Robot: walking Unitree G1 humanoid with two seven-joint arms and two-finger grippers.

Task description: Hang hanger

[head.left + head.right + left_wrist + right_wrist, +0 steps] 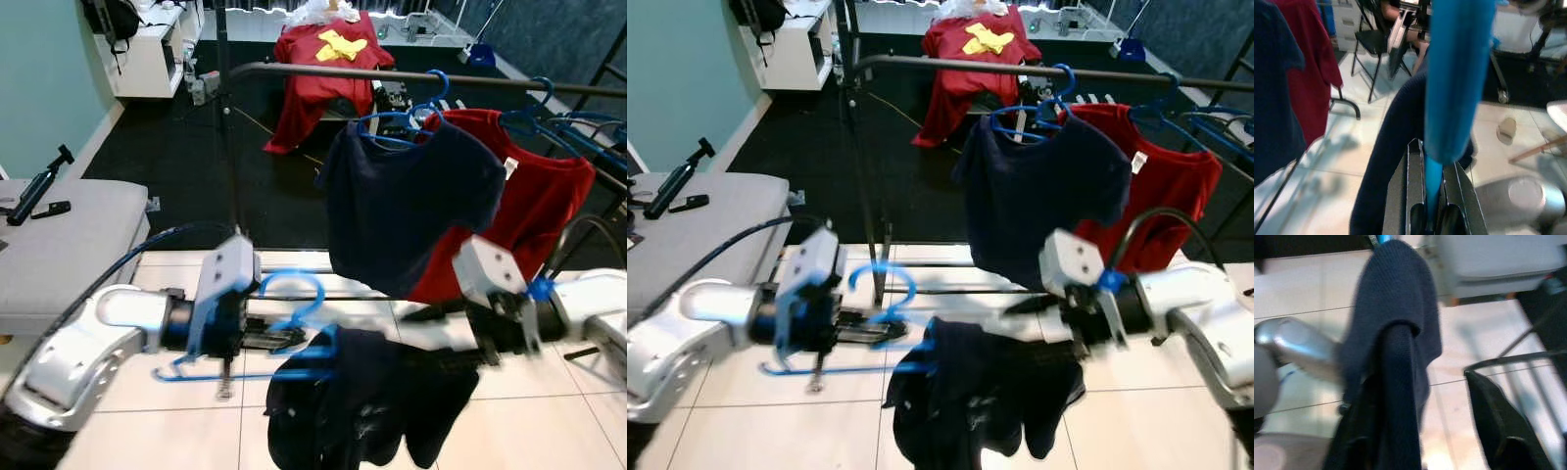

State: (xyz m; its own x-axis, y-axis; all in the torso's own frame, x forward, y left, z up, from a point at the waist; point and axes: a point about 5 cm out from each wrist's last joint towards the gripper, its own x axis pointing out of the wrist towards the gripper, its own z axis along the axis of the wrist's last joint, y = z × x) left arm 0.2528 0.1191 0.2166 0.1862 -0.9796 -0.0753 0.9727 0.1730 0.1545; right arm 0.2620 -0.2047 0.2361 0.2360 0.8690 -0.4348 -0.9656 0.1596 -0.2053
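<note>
1. Left eye view: the left gripper (pixel 279 338) is clamped on a blue hanger (pixel 294 318) held low over the tiled floor (pixel 147 421), in front of and below the clothes rail (pixel 323 73). A dark navy garment (pixel 367 401) droops from the hanger. The right gripper (pixel 446 357) reaches into that garment; its fingers are not closed on the cloth. A navy shirt (pixel 411 201) and a red shirt (pixel 534 196) hang on the rail.
2. Right eye view: same scene; a grey bed (pixel 696 230) lies to the robot's left.
3. Left wrist view: the two black fingers (pixel 1413 186) press together on the blue hanger's bar.
4. Right wrist view: navy cloth drapes over one finger (pixel 1396 396); the other finger (pixel 1498 426) stands apart and bare.
</note>
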